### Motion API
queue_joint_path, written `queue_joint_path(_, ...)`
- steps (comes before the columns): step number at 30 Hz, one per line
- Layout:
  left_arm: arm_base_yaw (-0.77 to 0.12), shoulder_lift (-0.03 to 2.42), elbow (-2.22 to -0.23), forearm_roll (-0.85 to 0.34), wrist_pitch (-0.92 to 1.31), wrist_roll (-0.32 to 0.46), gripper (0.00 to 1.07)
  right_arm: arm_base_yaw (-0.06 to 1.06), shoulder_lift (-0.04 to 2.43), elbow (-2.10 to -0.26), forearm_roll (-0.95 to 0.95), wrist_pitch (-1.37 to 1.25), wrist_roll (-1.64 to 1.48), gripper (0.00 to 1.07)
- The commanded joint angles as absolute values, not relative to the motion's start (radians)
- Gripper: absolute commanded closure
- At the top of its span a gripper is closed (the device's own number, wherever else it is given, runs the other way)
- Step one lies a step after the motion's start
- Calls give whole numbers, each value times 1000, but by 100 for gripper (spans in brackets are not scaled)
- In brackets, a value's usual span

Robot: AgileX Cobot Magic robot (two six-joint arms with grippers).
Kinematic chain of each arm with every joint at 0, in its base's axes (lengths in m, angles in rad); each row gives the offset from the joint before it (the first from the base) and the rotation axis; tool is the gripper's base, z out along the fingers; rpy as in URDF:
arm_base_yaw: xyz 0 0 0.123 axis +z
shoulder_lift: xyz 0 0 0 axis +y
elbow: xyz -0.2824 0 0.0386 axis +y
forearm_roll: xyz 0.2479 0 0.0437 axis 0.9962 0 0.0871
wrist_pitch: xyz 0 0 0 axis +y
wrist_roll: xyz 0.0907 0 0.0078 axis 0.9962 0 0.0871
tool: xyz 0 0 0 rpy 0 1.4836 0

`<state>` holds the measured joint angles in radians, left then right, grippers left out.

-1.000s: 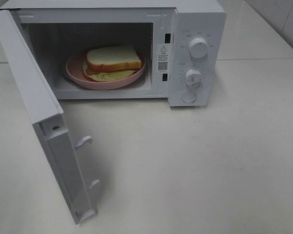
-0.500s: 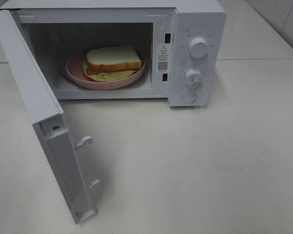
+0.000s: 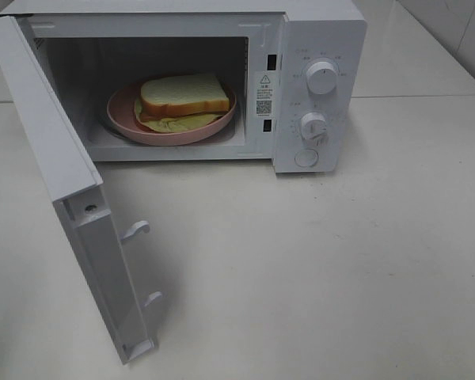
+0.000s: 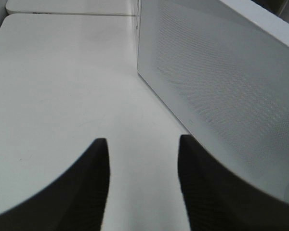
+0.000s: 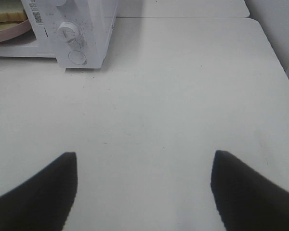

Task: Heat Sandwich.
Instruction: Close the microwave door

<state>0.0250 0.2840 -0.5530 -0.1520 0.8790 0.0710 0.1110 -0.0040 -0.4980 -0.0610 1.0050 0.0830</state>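
Observation:
The sandwich (image 3: 184, 96), white bread with tan crust and pale yellow-green filling, lies on a pink plate (image 3: 123, 119) inside the white microwave (image 3: 317, 32). The microwave door (image 3: 59, 182) stands wide open toward the front left. In the right wrist view a corner of the sandwich (image 5: 5, 17) and the plate (image 5: 9, 32) show next to the control panel (image 5: 72, 38). My left gripper (image 4: 142, 144) is open and empty, beside the outer face of the door (image 4: 221, 82). My right gripper (image 5: 144, 161) is open and empty over the bare table. Neither gripper shows in the exterior view.
The microwave has two knobs (image 3: 322, 77) (image 3: 313, 125) and a round button (image 3: 306, 157) on its right panel. The white table (image 3: 340, 269) spreads in front and to the right. A second table (image 3: 412, 55) stands behind, with a tiled wall at the far right.

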Motion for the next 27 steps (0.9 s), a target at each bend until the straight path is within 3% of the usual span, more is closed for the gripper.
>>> queue_joint_path(1, 21, 321, -553, -154, 829, 69, 84, 104, -32, -498, -60, 996, 73, 33)
queue_joint_path(4, 21, 358, -520, -154, 764, 69, 103, 104, -32, -498, -60, 996, 73, 33)
queue_joint_path(6, 21, 377, -485, -154, 704, 71, 107, 104, -32, -498, -60, 996, 73, 33)
queue_joint_path(10, 21, 404, -424, -154, 589, 71, 107, 104, -32, -498, -60, 996, 73, 33)
queue_joint_path(23, 21, 572, -190, -146, -134, 71, 107, 104, -32, -498, -60, 996, 73, 33)
queue_joint_path(27, 21, 644, -181, -142, -239, 71, 107, 104, -32, -498, -60, 996, 73, 33)
